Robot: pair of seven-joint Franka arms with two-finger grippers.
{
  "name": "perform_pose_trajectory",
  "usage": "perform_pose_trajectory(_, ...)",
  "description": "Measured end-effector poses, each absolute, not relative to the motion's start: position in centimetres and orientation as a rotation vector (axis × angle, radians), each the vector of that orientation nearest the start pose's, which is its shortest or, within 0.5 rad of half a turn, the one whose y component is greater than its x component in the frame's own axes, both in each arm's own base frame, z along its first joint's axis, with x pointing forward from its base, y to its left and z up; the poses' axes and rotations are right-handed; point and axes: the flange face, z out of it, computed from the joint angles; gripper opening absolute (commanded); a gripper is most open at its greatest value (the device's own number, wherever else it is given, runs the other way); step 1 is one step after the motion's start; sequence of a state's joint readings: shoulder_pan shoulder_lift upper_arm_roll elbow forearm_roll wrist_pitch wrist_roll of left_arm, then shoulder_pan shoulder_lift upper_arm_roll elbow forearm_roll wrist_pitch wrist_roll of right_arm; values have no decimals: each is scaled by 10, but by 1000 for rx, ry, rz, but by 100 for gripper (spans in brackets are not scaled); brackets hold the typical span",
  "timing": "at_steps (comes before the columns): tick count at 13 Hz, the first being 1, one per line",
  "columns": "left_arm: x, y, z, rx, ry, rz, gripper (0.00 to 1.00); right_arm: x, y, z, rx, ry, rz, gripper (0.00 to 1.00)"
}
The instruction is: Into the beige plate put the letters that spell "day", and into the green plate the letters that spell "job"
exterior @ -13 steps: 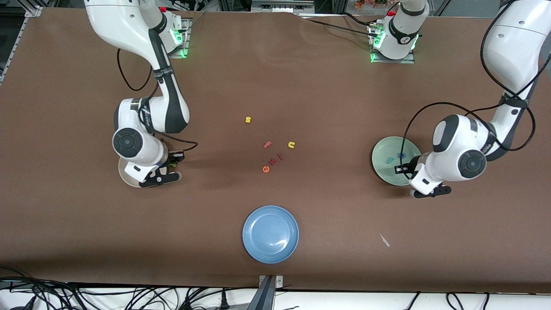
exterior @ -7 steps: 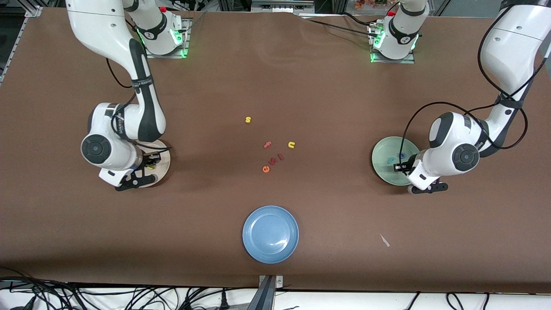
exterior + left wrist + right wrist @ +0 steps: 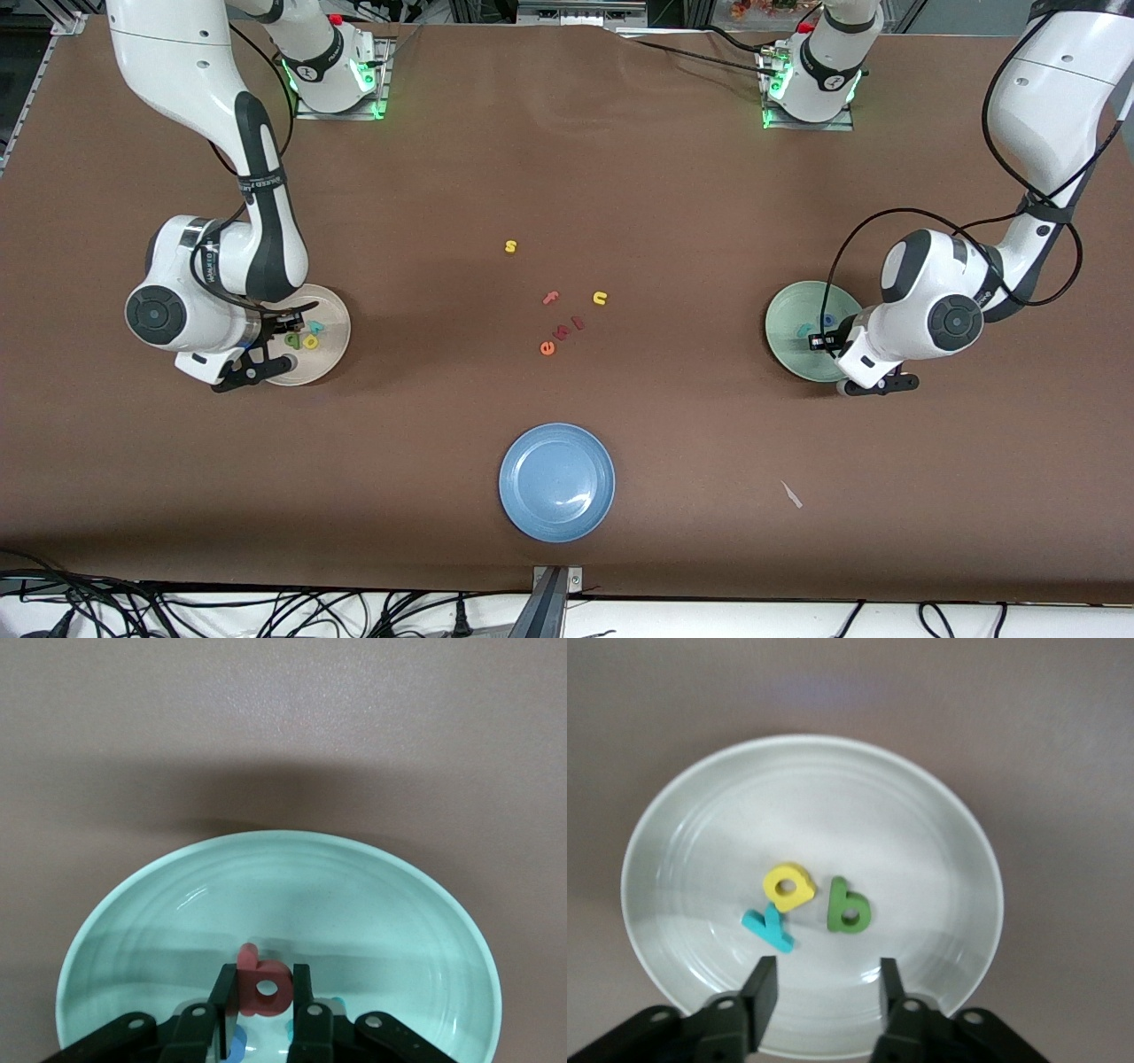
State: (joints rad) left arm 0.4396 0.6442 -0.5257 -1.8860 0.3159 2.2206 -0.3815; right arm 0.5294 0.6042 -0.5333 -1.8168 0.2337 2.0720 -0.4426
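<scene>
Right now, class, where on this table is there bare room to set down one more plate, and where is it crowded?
Bare brown table lies between the yellow s and the arms' bases, and on both sides of the blue plate. The middle is crowded: f, u, e. The right gripper hangs over the beige plate, the left gripper over the green plate.

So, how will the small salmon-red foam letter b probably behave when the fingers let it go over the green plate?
The small salmon-red foam letter b looks light and slightly squashy, so it may cling briefly to a finger. Being flat, it should probably land without rolling on the pale mint-green round plate, maybe sliding a little.
</scene>
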Motion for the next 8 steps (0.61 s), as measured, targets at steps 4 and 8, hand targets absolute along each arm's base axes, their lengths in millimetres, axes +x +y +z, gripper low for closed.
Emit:
perform_pose_trajectory(4, 608, -33, 187, -3153, -208, 334, 100, 620, 48, 228, -3108, -584, 432, 100)
perform_pose_trajectory(8, 612, -30, 205, -3140, -209, 307, 100, 627, 83, 243, -3094, -661, 404, 100)
